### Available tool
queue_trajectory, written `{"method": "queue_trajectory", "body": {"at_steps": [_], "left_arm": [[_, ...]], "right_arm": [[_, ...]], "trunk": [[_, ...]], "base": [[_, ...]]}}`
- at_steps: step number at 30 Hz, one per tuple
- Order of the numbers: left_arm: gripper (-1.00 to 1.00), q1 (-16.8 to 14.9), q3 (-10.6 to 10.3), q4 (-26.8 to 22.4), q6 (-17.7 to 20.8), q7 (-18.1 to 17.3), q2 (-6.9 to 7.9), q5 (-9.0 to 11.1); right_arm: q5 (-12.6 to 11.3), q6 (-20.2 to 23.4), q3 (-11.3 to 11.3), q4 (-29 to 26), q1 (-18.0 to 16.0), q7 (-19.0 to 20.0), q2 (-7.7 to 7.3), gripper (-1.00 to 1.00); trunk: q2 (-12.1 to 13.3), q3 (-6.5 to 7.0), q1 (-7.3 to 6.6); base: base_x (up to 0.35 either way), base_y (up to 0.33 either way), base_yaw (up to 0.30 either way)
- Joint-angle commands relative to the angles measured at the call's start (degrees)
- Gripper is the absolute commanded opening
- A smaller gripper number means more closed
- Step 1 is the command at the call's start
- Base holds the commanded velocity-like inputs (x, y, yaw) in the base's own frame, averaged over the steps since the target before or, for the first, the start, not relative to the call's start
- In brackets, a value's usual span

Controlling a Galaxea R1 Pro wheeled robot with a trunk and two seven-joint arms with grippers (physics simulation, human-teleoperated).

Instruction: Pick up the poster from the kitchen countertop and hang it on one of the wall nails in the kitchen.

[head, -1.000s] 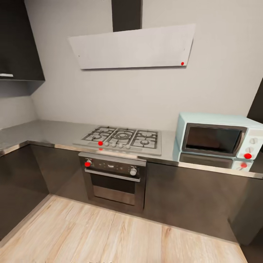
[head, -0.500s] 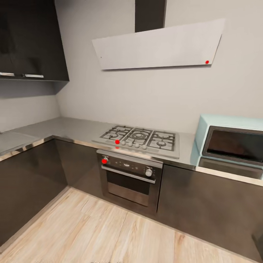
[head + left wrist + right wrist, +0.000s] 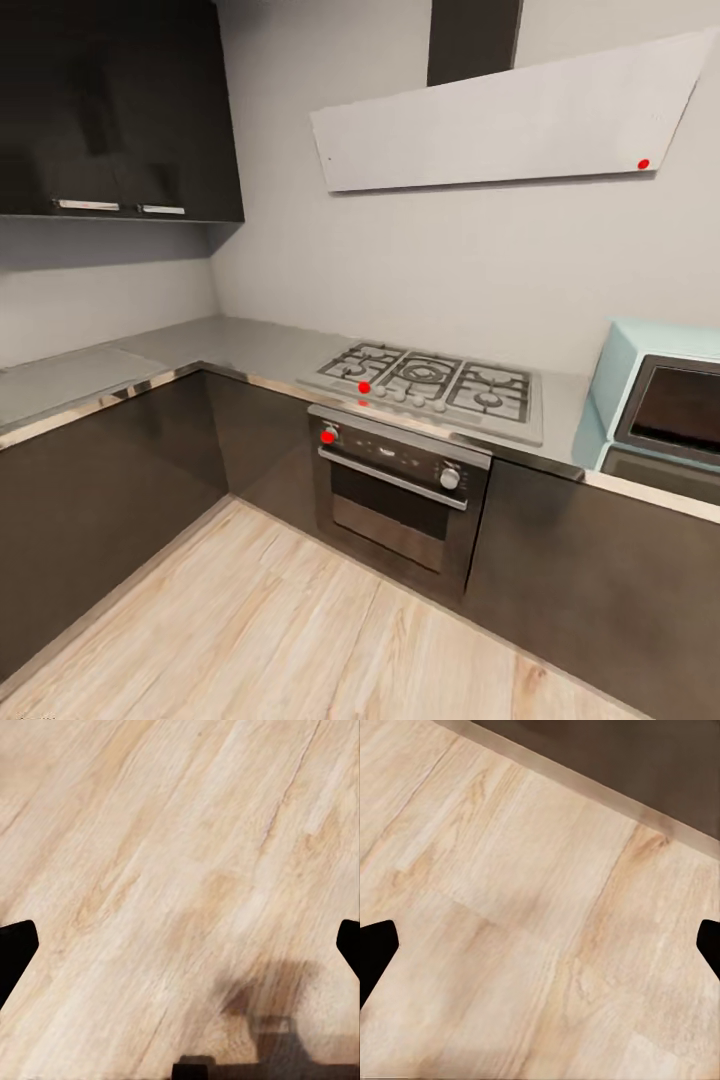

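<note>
left gripper [image 3: 180, 945]: we see its two dark fingertips at opposite edges of the left wrist view, spread wide, nothing between them, pointing down at the wood floor [image 3: 150, 855].
right gripper [image 3: 540, 945]: same pose in the right wrist view, fingertips far apart, nothing held, aimed at the floor.
under left gripper: pale plank floor with a blurry dark shadow on it; a dark part of the rig at the frame edge.
under right gripper: plank floor, and a dark cabinet base [image 3: 645, 765] with a pale plinth strip running across one corner.
kitchen countertop [image 3: 250, 350]: we see it in the head view, a glossy grey L-shaped slab with a pale front edge, running along both walls.
on the countertop: gas hob [image 3: 430, 385] set into it; pale blue microwave [image 3: 665, 400] at the right edge, partly cut off.
below: oven [image 3: 400, 490] under the hob, dark lower cabinets [image 3: 100, 480] either side.
above: slanted grey extractor hood [image 3: 510, 120] over the hob, dark wall cabinet [image 3: 120, 110] at upper left.
wall: plain pale grey; we cannot make out a nail.
in the way: open floor between us and the counter.
</note>
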Motion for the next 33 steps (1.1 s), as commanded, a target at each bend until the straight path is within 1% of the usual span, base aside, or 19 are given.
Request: {"method": "queue_trajectory", "body": {"at_steps": [1, 6, 18, 33], "left_arm": [[1.0, 0.0, 0.0, 0.1, -0.1, 0.0, 0.0, 0.0], [1.0, 0.0, 0.3, 1.3, -0.1, 0.0, 0.0, 0.0], [1.0, 0.0, 0.3, 1.4, -0.1, 0.0, 0.0, 0.1], [1.0, 0.0, 0.3, 1.4, -0.2, 0.0, 0.0, 0.0]], "right_arm": [[0.0, -0.2, 0.0, 0.0, 0.0, 0.0, -0.04, 1.0], [0.0, -0.2, 0.0, 0.1, 0.0, 0.0, -0.03, 1.0], [0.1, -0.3, 0.1, 0.1, 0.0, 0.0, -0.01, 1.0], [0.1, -0.3, 0.1, 0.1, 0.0, -0.1, 0.08, 1.0]], "trunk": [[0.0, -0.05, 0.0], [0.0, -0.06, 0.0], [0.0, -0.07, 0.0], [0.0, -0.07, 0.0]], "base": [[-0.064, 0.115, 0.092], [-0.124, 0.217, 0.125], [-0.188, 0.223, 0.275], [-0.024, 0.023, 0.289]]}}
